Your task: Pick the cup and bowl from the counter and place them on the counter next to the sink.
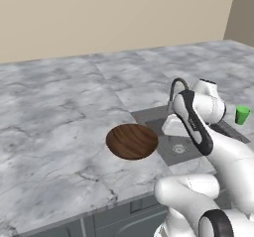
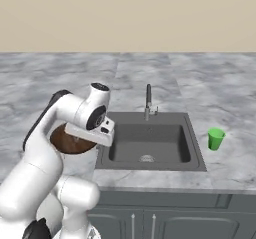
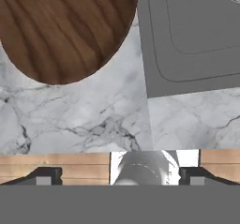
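The wide, shallow dark brown wood-grain bowl point(image 1: 132, 141) rests on the grey-white veined marble table point(image 1: 54, 132), just beside the left edge of the rectangular dark grey sink point(image 2: 150, 143), at the centre of the left base frame and in the upper left of the hand frame. The small bright green tapered cup point(image 2: 216, 138) stands on the marble just beside the sink's right side, at the right of the right base frame. The gripper point(image 3: 119, 175) hangs above the marble near the bowl, jaws released wide and empty.
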